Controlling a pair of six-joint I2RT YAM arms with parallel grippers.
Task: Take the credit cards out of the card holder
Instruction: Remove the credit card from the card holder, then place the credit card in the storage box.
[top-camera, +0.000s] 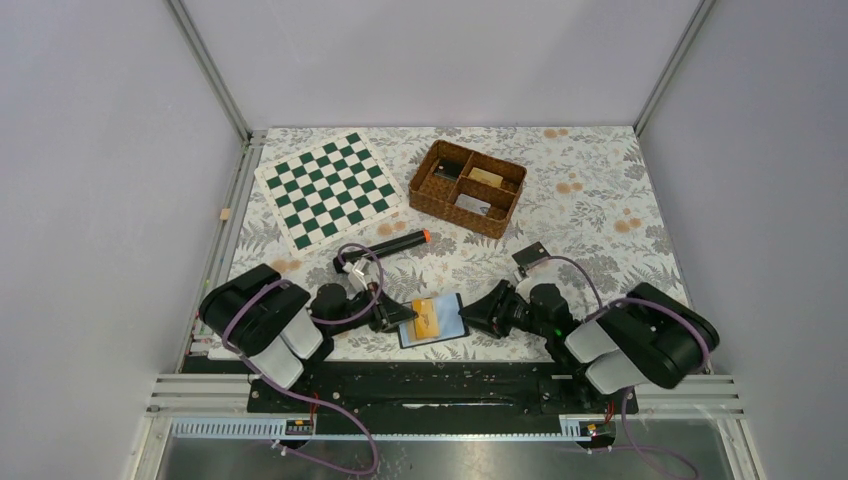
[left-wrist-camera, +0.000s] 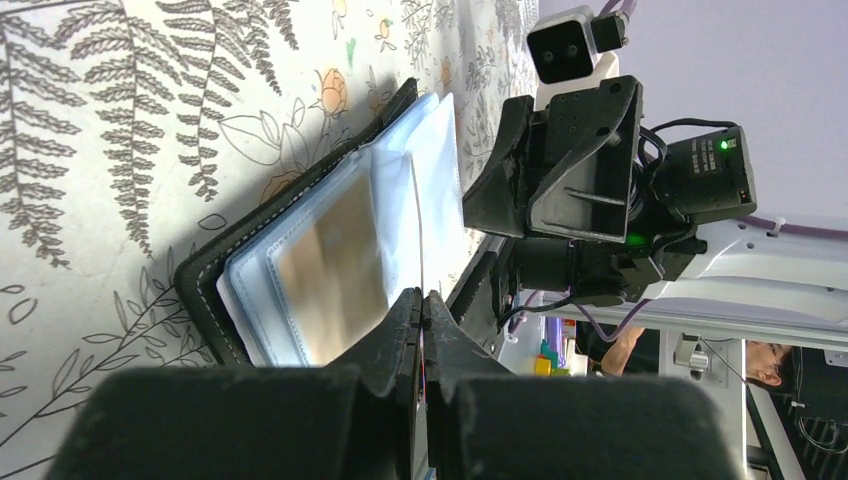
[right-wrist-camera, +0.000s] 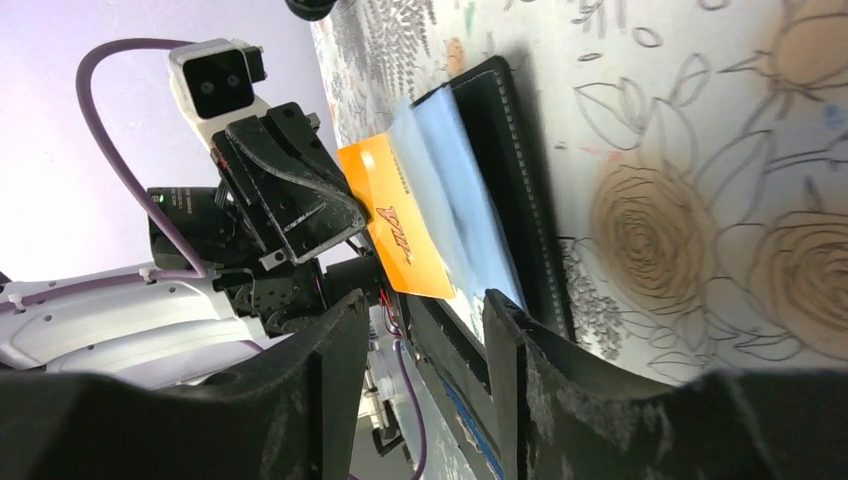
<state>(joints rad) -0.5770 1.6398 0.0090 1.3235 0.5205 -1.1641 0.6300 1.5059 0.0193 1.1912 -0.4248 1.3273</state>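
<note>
1. Left claw (left-wrist-camera: 421, 302): fingers pressed together, pinching the near edge of the orange credit card (right-wrist-camera: 398, 236). In the left wrist view the card is edge-on and shows only as a thin line running out from the fingertips.

2. Orange credit card: lifted at an angle above the blue-grey inner panel of the card holder (right-wrist-camera: 512, 170), and partly out over it.

3. Right claw (right-wrist-camera: 422, 312): fingers standing apart, straddling the opposite edge of the card holder. A gap shows beside one finger. Contact at the other finger cannot be determined.

4. Card holder: black bifold with a stitched border, lying open and flat on the desk (right-wrist-camera: 700, 150) between the two claws, near the front edge. Clear sleeves (left-wrist-camera: 420, 170) fan up from it. A brownish rectangle shows behind one sleeve, and it could be either a card or a reflection.

5. Desk: covered by a floral cloth.

6. Black cylinder (top-camera: 398, 242) with an orange tip: just beyond the claws.

7. Wicker basket (top-camera: 421, 186) with compartments: further back, right of centre.

8. Green-and-white chessboard mat (top-camera: 330, 190): back left, beside the basket.
</note>
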